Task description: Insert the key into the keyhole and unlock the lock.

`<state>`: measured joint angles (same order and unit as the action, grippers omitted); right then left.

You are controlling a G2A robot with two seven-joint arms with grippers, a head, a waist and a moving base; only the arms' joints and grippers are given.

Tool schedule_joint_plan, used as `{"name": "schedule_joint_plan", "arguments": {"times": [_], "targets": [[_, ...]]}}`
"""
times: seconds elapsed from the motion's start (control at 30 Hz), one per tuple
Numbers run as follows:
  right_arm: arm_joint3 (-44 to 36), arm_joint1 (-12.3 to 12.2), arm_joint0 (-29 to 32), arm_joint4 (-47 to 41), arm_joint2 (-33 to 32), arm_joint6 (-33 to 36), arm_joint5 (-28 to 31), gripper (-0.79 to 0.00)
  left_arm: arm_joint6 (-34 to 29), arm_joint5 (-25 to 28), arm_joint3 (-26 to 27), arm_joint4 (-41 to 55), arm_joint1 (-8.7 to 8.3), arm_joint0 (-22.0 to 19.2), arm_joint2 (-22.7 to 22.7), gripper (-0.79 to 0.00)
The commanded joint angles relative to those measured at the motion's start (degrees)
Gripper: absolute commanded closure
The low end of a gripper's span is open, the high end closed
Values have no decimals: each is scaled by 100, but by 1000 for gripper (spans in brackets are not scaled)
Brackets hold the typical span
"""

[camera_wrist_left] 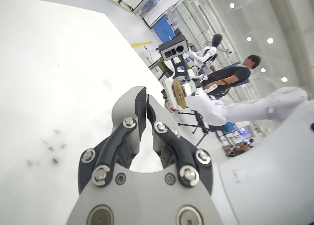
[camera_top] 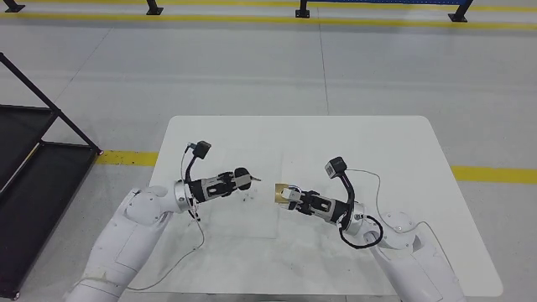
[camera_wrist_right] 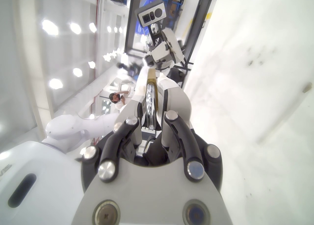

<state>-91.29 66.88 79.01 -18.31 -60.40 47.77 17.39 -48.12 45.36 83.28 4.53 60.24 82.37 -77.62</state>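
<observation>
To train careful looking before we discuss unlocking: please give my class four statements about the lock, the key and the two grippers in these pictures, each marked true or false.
1. The right gripper holds the brass lock. True.
2. The lock lies flat on the white table. False: it is clamped in the right gripper, raised off the table.
3. The key is in the keyhole. False: the key sticks out of the left gripper, and a gap separates it from the lock.
4. The left gripper is shut. True.
</observation>
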Motion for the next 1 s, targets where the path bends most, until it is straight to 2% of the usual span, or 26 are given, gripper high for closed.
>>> {"name": "schedule_joint_plan", "arguments": {"times": [0.0,0.1,0.2,0.43,0.67,0.97], "targets": [[0,0,0,0,0,0,0,0,296,347,33,-507,6,34,-5,0],[0,0,0,0,0,0,0,0,773,987,110,-1367,7,45,-160,0],[0,0,0,0,0,0,0,0,1662,1264,249,-2490,52,122,-383,0],[0,0,0,0,0,0,0,0,3293,1264,1163,-5337,64,339,-324,0],[0,0,0,0,0,0,0,0,5241,1264,1178,-7737,-5,296,-171,0],[0,0,0,0,0,0,0,0,5320,1264,1158,-7798,-5,292,-161,0]]}}
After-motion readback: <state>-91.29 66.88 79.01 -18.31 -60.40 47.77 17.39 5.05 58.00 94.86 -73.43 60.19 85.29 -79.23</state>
